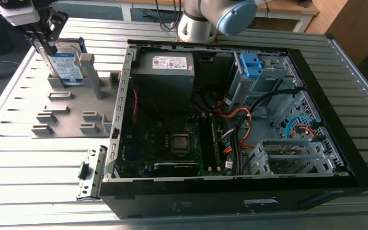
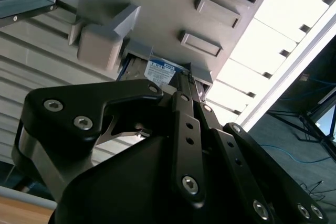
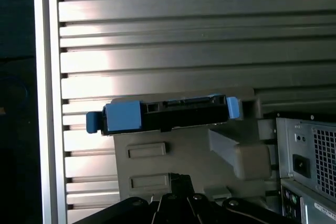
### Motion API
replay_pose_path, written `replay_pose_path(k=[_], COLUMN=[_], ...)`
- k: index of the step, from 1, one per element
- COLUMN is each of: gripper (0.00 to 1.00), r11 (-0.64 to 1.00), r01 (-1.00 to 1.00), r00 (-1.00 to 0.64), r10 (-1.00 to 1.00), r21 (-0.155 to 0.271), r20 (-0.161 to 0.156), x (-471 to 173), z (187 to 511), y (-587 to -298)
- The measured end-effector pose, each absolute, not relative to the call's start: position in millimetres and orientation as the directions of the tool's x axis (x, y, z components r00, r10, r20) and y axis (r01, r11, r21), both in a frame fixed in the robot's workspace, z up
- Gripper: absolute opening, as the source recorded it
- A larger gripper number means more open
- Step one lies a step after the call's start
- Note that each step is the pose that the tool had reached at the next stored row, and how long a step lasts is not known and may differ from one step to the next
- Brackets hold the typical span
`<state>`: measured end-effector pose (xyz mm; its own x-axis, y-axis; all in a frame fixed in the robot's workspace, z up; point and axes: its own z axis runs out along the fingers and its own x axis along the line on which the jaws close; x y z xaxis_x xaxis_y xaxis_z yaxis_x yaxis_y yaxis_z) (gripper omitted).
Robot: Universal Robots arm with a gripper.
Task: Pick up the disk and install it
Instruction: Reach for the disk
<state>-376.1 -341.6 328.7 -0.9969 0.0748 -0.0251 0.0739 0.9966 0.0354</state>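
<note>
The disk (image 1: 67, 62) stands on edge in a slot at the far end of a grey holder plate (image 1: 65, 115), at the exterior view's upper left. Its blue carrier and blue-and-white label face the camera. My gripper (image 1: 45, 44) hangs just above and beside the disk's top edge, its black fingers close together. In the first wrist view the disk (image 3: 168, 113) lies edge-on, apart from my gripper (image 3: 176, 178). In the second wrist view my gripper (image 2: 185, 80) points at the disk's label (image 2: 160, 71), with nothing between the fingers.
An open computer case (image 1: 356, 163) lies on the slatted metal table (image 1: 30, 167), to the exterior view's right of the holder plate. Inside are a grey power supply (image 1: 165, 72), a drive cage with a blue clip (image 1: 251, 64), cables and the mainboard. The arm's base (image 1: 200, 24) stands behind the case.
</note>
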Motion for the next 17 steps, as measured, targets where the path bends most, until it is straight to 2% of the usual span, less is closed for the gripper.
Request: replay_pose_path(k=[5, 17], gripper=[0.11, 0.11], r11=[0.997, 0.997], r01=[0.074, 0.073], r00=[-0.997, -0.997], r10=[0.074, 0.074], r21=[0.016, 0.016], r20=[-0.03, -0.032], x=[-380.9, -382.6], z=[329.6, 329.9], y=[-336.2, -333.4])
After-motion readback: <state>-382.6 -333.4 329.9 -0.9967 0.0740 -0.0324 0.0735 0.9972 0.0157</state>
